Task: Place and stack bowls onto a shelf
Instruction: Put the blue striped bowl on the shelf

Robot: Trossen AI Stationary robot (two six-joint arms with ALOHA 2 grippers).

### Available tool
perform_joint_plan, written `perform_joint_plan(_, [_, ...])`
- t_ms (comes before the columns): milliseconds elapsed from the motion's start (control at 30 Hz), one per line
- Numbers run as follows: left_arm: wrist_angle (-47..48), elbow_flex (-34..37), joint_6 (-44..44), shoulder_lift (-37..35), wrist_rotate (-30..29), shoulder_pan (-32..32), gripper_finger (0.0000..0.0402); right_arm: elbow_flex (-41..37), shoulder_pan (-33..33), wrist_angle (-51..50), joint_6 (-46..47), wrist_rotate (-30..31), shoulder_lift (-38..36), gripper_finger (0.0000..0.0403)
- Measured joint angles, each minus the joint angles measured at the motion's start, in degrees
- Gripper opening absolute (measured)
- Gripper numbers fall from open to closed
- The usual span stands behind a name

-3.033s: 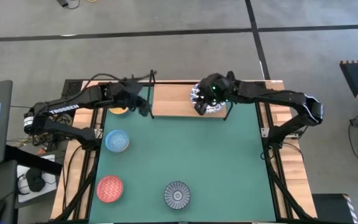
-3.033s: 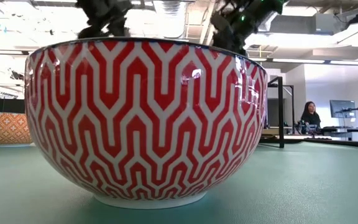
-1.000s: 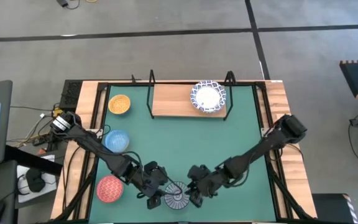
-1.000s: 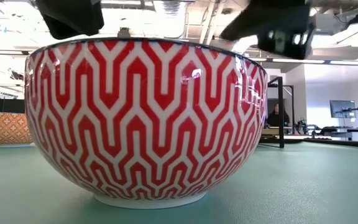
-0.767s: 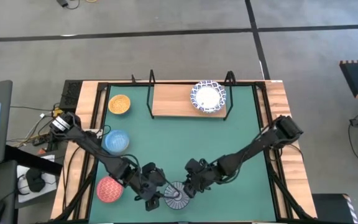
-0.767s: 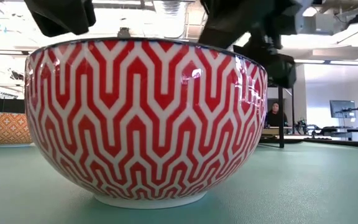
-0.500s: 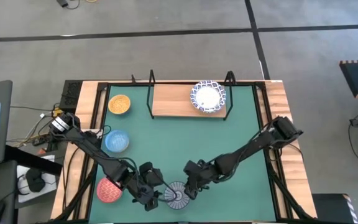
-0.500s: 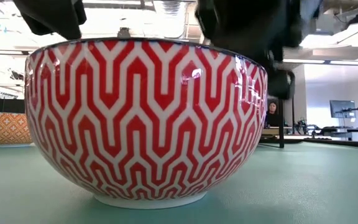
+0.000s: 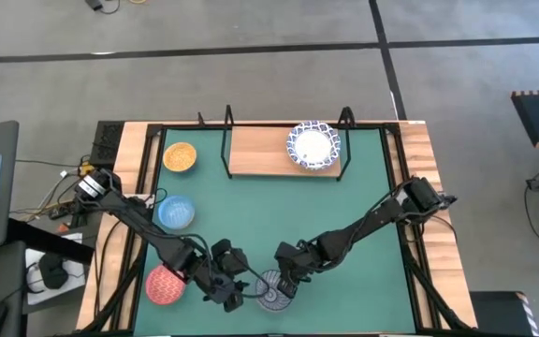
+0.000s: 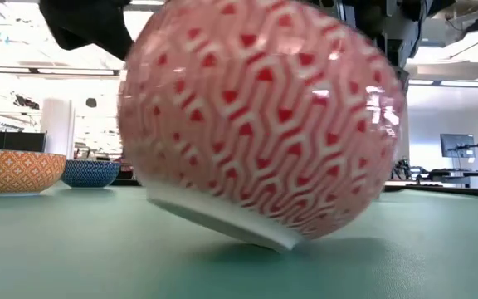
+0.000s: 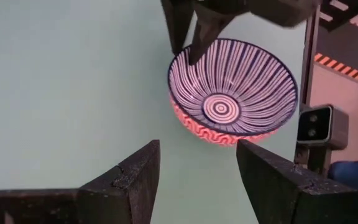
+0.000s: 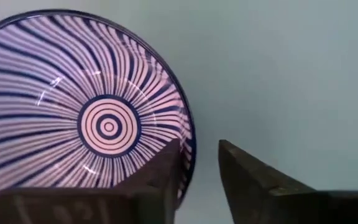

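While the high view counts five bowls, the nearest is the dark striped bowl (image 9: 271,291) at the bottom centre of the green mat (image 9: 344,225). The right gripper (image 9: 285,281) pinches its rim, one finger inside and one outside. The low view shows this bowl (image 10: 264,124) tipped, one side lifted off the mat, with a red-and-white outside that the overhead view hides. The left gripper (image 9: 235,291) sits just beside it on the left, fingers spread and empty. Leftward lie a red bowl (image 9: 164,284), then a light blue bowl (image 9: 176,212) and a yellow bowl (image 9: 180,156). At top centre, the single wooden shelf (image 9: 260,150) carries one white bowl with a blue patterned rim (image 9: 313,146) at its right end. Grey floor surrounds the table; the low view shows a bright room behind.
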State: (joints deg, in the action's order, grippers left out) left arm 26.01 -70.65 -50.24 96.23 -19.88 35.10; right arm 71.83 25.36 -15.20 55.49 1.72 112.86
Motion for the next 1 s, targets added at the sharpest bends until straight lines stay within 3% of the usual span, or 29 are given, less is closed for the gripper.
perform_joint_plan(233, [-0.01, 0.00, -0.03, 0.00, 0.00, -2.13, 0.0196, 0.18, -0.42, 0.86, 1.56, -0.03, -0.18, 0.0034])
perform_joint_plan(333, [-0.01, 0.00, -0.04, 0.00, 0.04, -2.90, 0.0196, 0.04, -0.39, 0.48, 1.62, 2.58, -0.83, 0.0032])
perform_joint_plan(633, [-0.25, 0.02, -0.04, 0.00, 0.11, -5.70, 0.0196, -0.11, -0.50, -9.00, 1.41, 20.70, -8.21, 0.0032])
perform_joint_plan(1000, [-0.30, 0.02, -0.49, -0.66, 1.04, -13.02, 0.0197, -0.11, -2.79, -21.36, -0.85, 30.96, -15.63, 0.0032])
